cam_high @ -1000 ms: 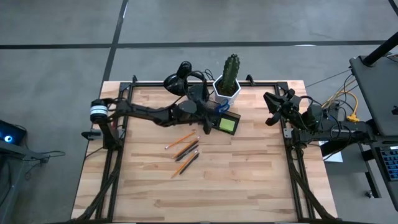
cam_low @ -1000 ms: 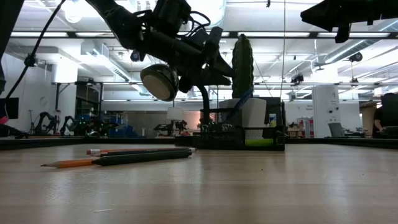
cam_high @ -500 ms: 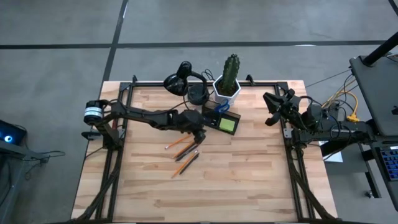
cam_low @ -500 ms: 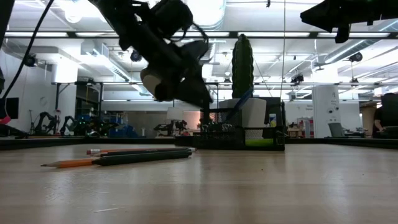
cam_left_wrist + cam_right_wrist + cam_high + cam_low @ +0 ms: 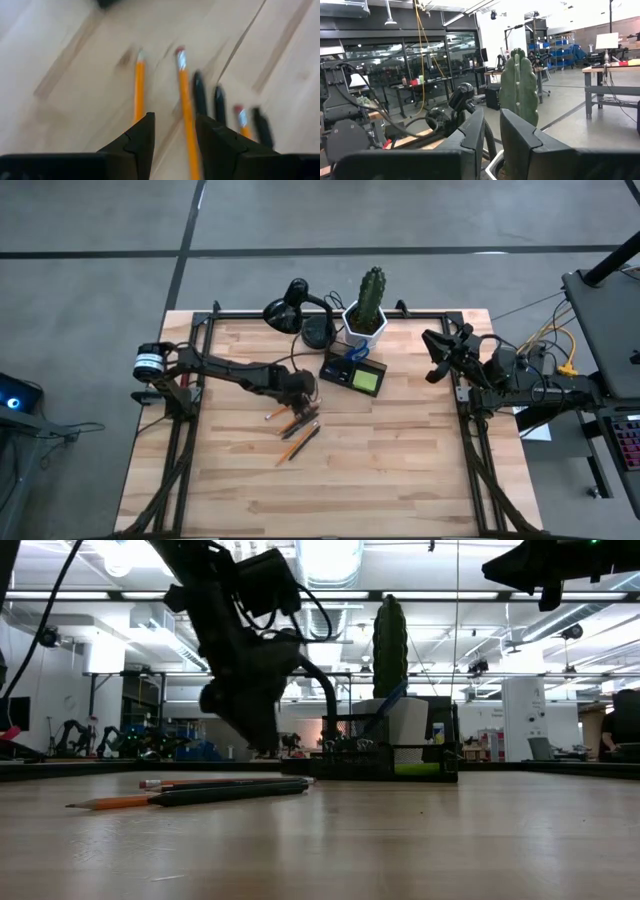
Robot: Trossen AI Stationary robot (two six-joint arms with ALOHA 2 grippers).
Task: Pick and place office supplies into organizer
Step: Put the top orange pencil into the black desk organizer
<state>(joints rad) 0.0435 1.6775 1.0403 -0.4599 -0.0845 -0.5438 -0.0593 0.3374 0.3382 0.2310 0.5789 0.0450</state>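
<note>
Left gripper (image 5: 172,135) spread, empty, poised over pencils (image 5: 296,423) near table centre.
Jaws straddling one orange pencil (image 5: 186,112), likely lined up for pickup; organizer (image 5: 354,373) just beyond, far-right; right gripper (image 5: 437,358) parked right, narrowly parted.

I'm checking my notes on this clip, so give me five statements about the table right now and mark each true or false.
1. The left claw hangs open over the loose pencils. True.
2. The lime-green sticky-note pad lies loose on the wood. False: it sits in the organizer.
3. The right claw grips a pencil. False: it waits empty at the table's right edge.
4. The cactus pot stands behind the organizer. True.
5. All pencils are already stowed. False: several still lie on the table.
</note>
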